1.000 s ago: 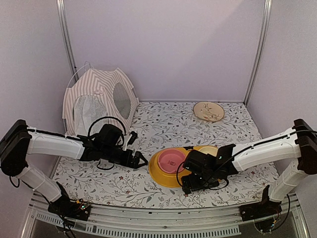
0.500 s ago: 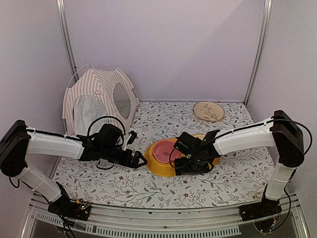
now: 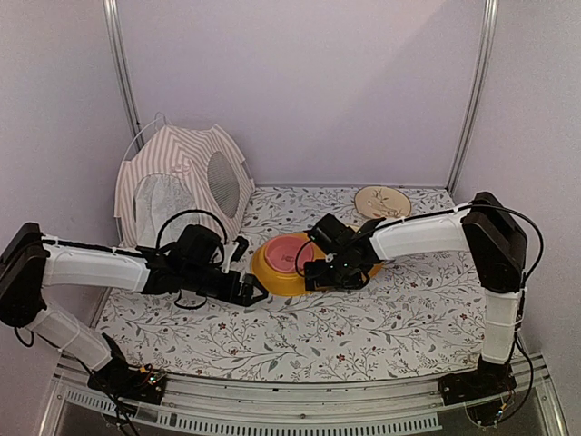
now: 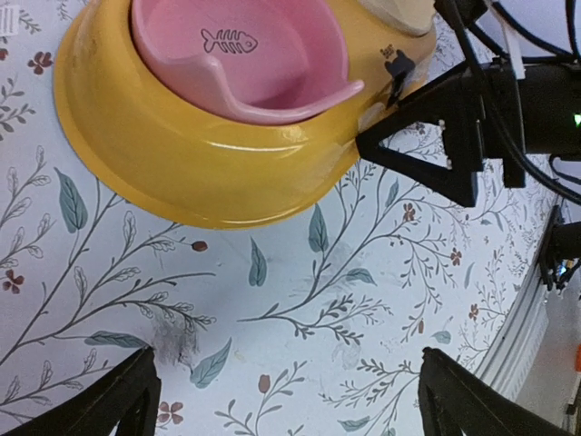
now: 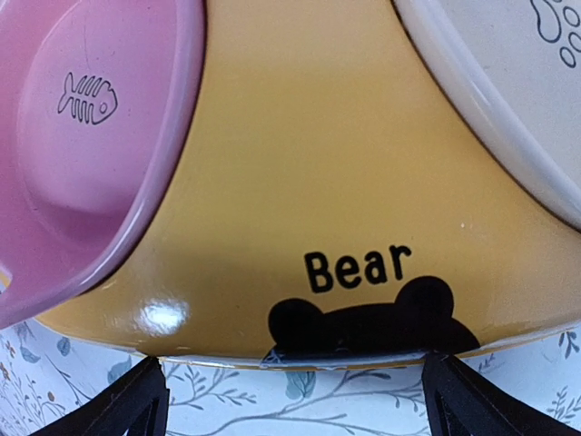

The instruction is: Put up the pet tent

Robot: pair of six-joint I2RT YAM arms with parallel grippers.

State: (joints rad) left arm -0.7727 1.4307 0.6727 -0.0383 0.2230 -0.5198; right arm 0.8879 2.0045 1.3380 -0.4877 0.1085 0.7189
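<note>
Now | pet tent (image 3: 182, 163) back-left of left hand (image 3: 258, 289), apart | left, right hand (image 3: 310, 272) released

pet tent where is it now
In the top view the pet tent stands in the far left corner, behind the left arm, left of the yellow feeder.

Left arm (image 3: 91, 268): white link shells, black joint housings, looped black cable | Right arm (image 3: 422, 238): same white-and-black build, thin black cable along link | Bases (image 3: 132, 380): black blocks, small lit indicators | Left gripper (image 4: 288, 354): black wedge-shaped fingers
</note>
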